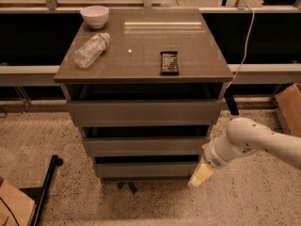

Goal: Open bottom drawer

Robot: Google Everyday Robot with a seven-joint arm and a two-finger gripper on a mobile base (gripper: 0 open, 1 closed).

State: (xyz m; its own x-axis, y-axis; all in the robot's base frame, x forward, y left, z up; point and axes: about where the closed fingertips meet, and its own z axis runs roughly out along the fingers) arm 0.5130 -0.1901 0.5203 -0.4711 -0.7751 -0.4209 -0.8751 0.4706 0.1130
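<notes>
The bottom drawer (146,169) is the lowest of three grey-brown handleless drawers in the cabinet, with a dark gap above its flat front. It stands a little out from the cabinet body, like the two drawers above it. My gripper (201,174) hangs from the white arm (249,138) at the drawer's right end, close to its front corner, with pale fingers pointing down toward the floor. I cannot tell if it touches the drawer.
On the cabinet top (197,41) lie a white bowl (94,16), a clear plastic bottle (91,50) on its side and a dark snack bar (169,62). A cardboard box (289,107) stands at right, another (14,206) at bottom left beside a black pole (47,187).
</notes>
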